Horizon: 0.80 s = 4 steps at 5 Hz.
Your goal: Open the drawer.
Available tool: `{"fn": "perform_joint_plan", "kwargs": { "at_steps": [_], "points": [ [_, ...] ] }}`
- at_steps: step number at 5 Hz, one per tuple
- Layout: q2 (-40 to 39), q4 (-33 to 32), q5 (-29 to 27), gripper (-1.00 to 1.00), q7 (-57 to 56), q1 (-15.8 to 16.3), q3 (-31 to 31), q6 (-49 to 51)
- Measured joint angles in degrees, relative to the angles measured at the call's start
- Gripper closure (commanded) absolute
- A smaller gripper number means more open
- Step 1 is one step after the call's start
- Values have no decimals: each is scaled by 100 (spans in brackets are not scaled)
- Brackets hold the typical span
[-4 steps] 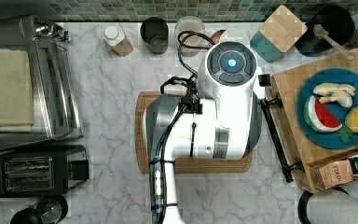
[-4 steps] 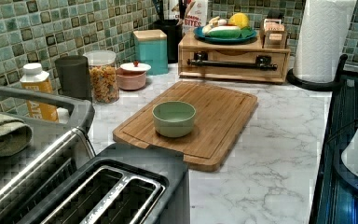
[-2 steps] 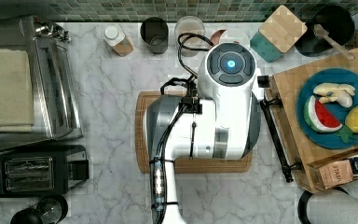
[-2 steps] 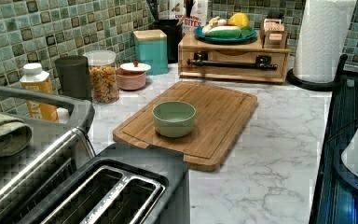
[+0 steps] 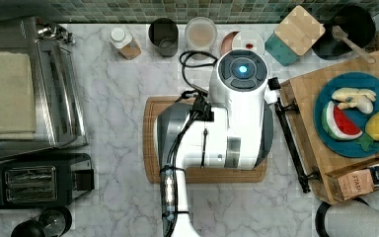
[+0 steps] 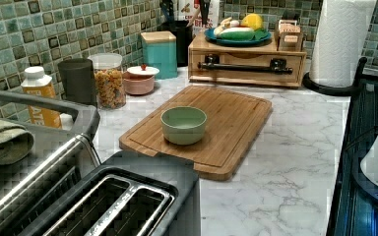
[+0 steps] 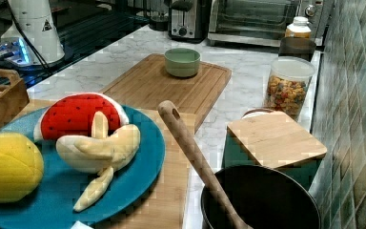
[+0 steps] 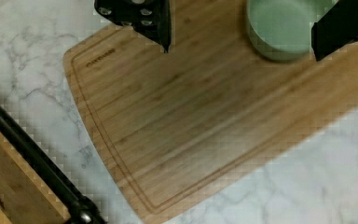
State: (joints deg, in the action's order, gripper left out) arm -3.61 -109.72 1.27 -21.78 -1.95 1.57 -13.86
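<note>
The drawer (image 6: 246,61) is found shut in its wooden box at the worktop's (image 6: 285,162) far end in the left view, black handle (image 6: 246,66) facing the cutting board (image 8: 205,126). The hand (image 8: 242,35) is held wide open and empty above the board, evidently not yet aligned with the handle.

White arm (image 5: 212,143) seen from above in the top view: it rises from the top view's bottom edge, upper link runs toward the top, big round joint cap with a lit blue ring at the far end. Black cables run along its side and loop past the joint. In the wrist view the gripper (image 8: 247,30) points straight down, its two black fingers (image 8: 142,16) spread wide apart, nothing between them.
</note>
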Motion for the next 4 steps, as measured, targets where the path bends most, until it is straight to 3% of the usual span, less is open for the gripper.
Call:
{"fn": "perform_joint_plan", "kwargs": {
  "at_steps": [2, 4],
  "points": [
    [461, -856, 387, -100, -2570, -48, 112, -57],
    [975, -1785, 769, -100, -4100, -138, 597, -1663]
  ]
}}
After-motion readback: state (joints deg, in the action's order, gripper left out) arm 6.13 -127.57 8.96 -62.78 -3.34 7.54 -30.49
